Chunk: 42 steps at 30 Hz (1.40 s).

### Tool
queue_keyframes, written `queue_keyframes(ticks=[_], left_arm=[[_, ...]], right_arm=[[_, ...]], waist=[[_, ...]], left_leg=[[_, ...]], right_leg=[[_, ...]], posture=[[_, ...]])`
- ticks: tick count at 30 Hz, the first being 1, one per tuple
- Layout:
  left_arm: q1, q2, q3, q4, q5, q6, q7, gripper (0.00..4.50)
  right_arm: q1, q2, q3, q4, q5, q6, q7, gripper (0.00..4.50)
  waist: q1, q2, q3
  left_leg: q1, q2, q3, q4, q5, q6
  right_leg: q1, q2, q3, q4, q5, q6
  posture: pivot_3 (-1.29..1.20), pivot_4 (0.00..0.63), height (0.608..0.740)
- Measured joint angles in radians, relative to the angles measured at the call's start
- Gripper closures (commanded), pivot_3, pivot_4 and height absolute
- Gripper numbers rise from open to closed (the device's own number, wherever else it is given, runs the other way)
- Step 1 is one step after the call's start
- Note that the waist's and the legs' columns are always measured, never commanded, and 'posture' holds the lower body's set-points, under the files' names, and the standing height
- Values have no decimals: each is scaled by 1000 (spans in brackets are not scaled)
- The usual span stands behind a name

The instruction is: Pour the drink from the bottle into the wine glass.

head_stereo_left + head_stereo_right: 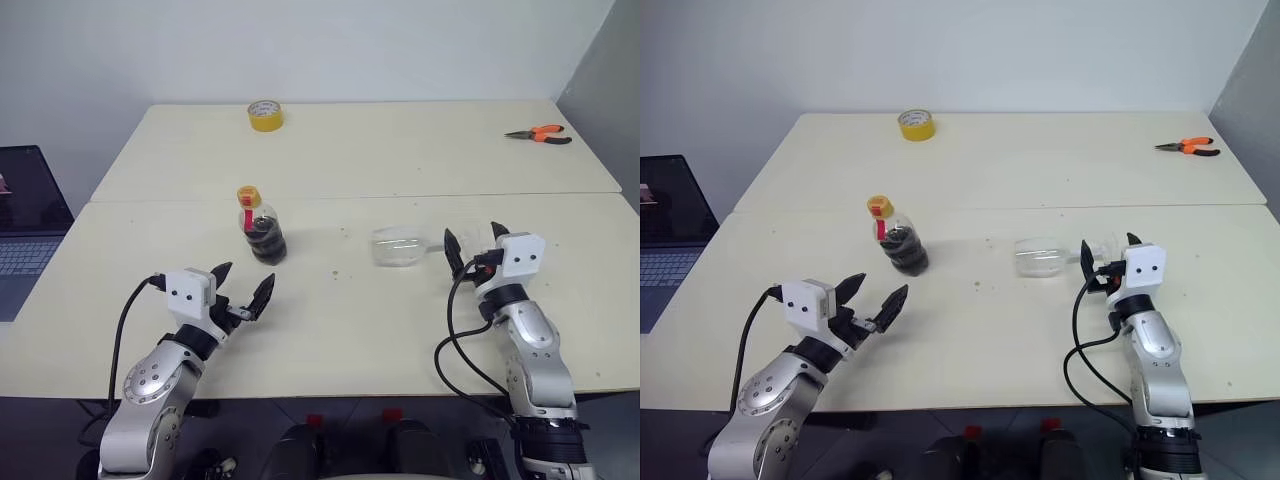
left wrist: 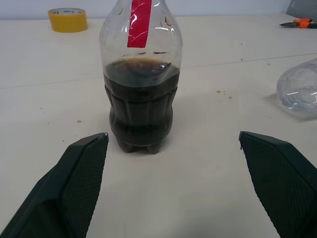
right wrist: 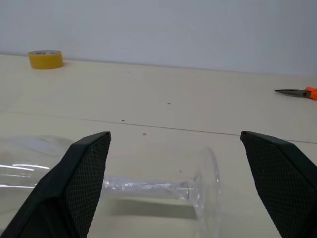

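Note:
The bottle stands upright on the table's middle left, with a yellow cap, a red label and the dark drink filling its lower part. My left gripper is open just in front of it, its fingers apart on either side and clear of it. The wine glass lies on its side at the middle right, bowl toward the bottle, its stem and round foot toward my right gripper. That gripper is open, with the foot just ahead of its fingertips, and grips nothing.
A yellow tape roll sits at the table's far edge, and orange-handled pliers lie at the far right. A laptop rests on a surface left of the table. A seam runs across the pale tabletop behind the bottle.

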<state>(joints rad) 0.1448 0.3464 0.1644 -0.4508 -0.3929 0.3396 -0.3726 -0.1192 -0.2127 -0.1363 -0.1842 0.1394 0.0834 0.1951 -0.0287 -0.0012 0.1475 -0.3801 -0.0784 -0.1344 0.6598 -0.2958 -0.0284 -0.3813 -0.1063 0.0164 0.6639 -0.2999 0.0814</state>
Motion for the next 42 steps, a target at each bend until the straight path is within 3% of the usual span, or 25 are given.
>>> queue_keyframes(ticks=[14, 21, 27, 42], left_arm=[[-7, 25, 76, 23, -8, -3, -11, 15], [-171, 73, 107, 150, -39, -1, -65, 15], [-210, 86, 50, 242, -23, 0, -123, 15], [-364, 86, 0, 447, 46, -92, -172, 15]], right_arm=[[22, -21, 20, -66, 40, 18, 69, 21], [-38, -179, 166, -114, 89, 59, 333, 21], [-79, -299, 180, -114, 160, 135, 516, 21], [-85, -340, 200, -103, 195, 190, 656, 21]], waist=[[0, 0, 0], [0, 0, 0], [1, -3, 2], [1, -5, 3]], left_leg=[[0, 0, 0, 0, 0, 0], [0, 0, 0, 1, 0, 0], [0, 0, -1, 1, 0, 0], [-1, 0, -1, 1, 0, 0]], right_leg=[[0, 0, 0, 0, 0, 0], [1, 0, -1, 0, 0, 0], [1, 0, -1, -1, 0, 0], [0, 0, -2, 0, 0, 0]], posture=[[0, 150, 740], [0, 150, 740], [0, 150, 740], [0, 150, 740]])
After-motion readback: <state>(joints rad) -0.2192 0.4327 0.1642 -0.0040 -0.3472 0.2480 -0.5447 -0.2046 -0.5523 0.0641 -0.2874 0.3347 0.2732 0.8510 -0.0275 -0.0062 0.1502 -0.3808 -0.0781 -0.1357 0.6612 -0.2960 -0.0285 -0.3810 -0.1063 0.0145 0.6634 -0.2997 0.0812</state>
